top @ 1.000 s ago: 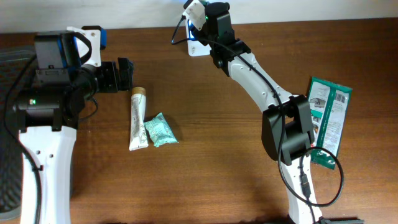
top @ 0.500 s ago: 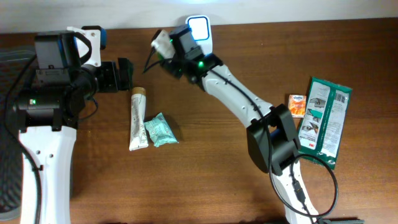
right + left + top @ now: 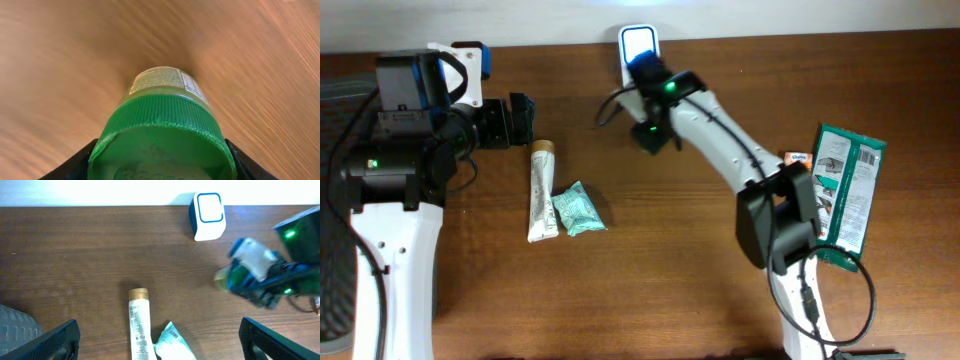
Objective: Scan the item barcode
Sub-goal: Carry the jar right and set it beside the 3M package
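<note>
Overhead: over a brown wooden table, the white left arm and white right arm are reaching in.
Near the white box scanner with a blue-lit window, the right gripper is clamping a green-lidded plastic jar by its ribbed cap; the left gripper is hovering with fingers spread wide, near a cream squeeze tube.

Table centre open — tube, sachet (left) obstruct
</note>
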`<action>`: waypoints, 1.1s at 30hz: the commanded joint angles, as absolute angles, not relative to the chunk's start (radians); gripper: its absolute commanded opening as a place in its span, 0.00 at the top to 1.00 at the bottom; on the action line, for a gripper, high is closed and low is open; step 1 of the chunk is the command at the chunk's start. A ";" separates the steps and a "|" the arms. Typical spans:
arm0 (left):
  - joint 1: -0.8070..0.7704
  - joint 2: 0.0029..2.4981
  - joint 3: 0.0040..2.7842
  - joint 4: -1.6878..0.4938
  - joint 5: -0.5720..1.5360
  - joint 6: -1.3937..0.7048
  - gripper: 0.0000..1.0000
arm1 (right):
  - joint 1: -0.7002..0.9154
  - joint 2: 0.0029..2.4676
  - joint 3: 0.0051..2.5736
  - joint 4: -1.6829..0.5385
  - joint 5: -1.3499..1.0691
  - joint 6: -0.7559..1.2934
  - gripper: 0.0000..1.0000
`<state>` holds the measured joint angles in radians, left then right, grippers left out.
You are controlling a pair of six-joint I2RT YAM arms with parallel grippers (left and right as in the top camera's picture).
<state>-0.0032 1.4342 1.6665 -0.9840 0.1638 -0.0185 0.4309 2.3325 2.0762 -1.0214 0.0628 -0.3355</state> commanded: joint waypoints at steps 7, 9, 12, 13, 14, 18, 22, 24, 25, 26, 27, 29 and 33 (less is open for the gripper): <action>0.003 1.425 1.680 -0.983 0.160 -0.006 0.01 | 0.154 2.278 2.078 -1.103 0.128 -0.323 0.38; 0.003 1.425 1.680 -0.983 0.160 -0.006 0.01 | 0.095 2.279 2.078 -1.123 0.101 -0.323 0.38; 0.003 1.425 1.680 -0.983 0.160 -0.006 0.01 | 0.025 2.280 2.078 -1.172 0.079 -0.323 0.38; 0.003 1.425 1.680 -0.983 0.160 -0.006 0.01 | 0.006 2.280 2.078 -1.184 0.079 -0.323 0.38; 0.003 1.425 1.680 -0.983 0.160 -0.006 0.01 | -0.014 2.280 2.078 -1.194 0.079 -0.323 0.38; 0.003 1.425 1.680 -0.983 0.160 -0.006 0.01 | -0.087 2.280 2.078 -1.229 0.068 -0.319 0.38; 0.003 1.425 1.680 -0.983 0.160 -0.006 0.01 | -0.140 2.280 2.078 -1.258 -0.028 -0.319 0.38; 0.003 1.425 1.680 -0.983 0.160 -0.006 0.01 | -0.152 2.280 2.078 -1.261 -0.027 -0.319 0.37; 0.003 1.425 1.680 -0.983 0.160 -0.006 0.01 | -0.152 2.280 2.078 -1.261 -0.027 -0.319 0.32; 0.003 1.425 1.680 -0.983 0.160 -0.006 0.01 | -0.152 2.280 2.078 -1.261 -0.029 -0.319 0.08; 0.003 1.425 1.680 -0.983 0.160 -0.006 0.01 | -0.152 2.278 2.079 -1.259 -0.043 -0.321 0.02; 0.003 1.425 1.680 -0.983 0.160 -0.006 0.01 | -0.152 2.274 2.103 -1.270 -0.044 -0.324 0.02; 0.003 1.425 1.680 -0.983 0.160 -0.006 0.01 | -0.150 2.243 2.223 -1.320 -0.043 -0.324 0.02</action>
<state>-0.0032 1.4342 1.6665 -0.9840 0.1642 -0.0185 -0.1562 2.3173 2.1166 -1.2995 -0.0284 -0.3206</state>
